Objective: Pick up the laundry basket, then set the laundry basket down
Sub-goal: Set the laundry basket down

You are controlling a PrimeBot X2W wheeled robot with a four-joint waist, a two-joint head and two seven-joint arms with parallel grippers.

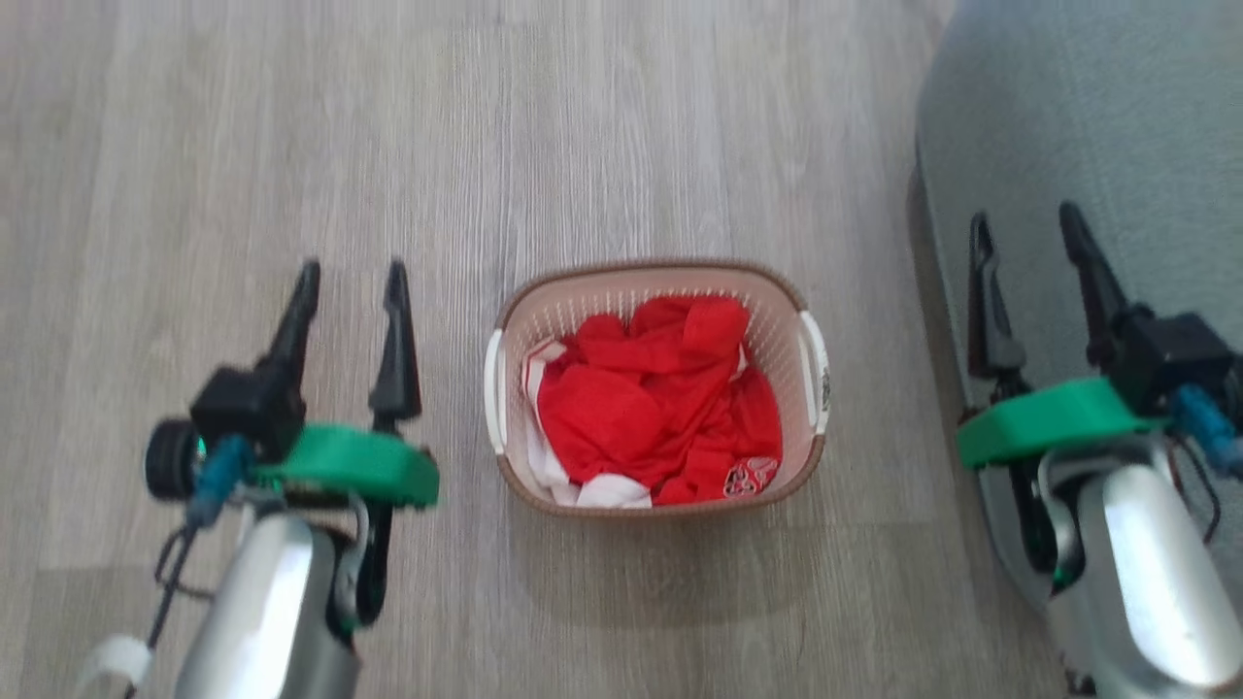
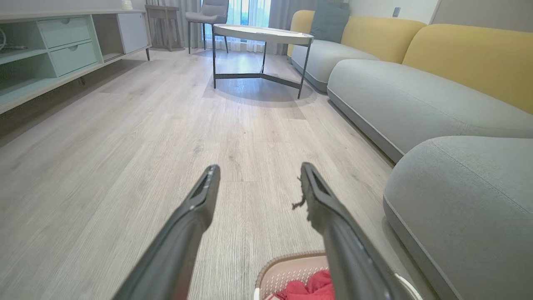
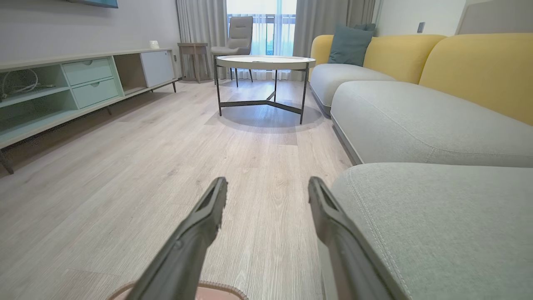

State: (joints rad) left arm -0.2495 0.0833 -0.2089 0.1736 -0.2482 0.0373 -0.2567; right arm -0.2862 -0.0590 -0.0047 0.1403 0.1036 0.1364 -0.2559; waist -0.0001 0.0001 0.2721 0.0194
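Pale wood floor [image 1: 291, 116] ran across the room, and a big grey sofa [image 1: 1097, 116] sat along the robot's right side. On the floor, between the two arms, stood the laundry basket [image 1: 660, 264]. It held a heap of red clothes [image 1: 651, 408] with a bit of white.

The left pincer [image 1: 353, 270] hung just beside the basket, its two fingers apart and holding nothing. The right pincer [image 1: 1024, 218] hung further off, over the edge of the sofa, and its fingers were apart too. Neither one touched the basket.

The basket had a small white handle on each side, the left handle [image 1: 494, 388] and the right handle [image 1: 814, 374].

To lift it well, I think each pincer should go down to its own handle, and the right one should come in off the sofa first. Both should close at the same time and rise together, so the basket stays flat and the clothes do not spill.
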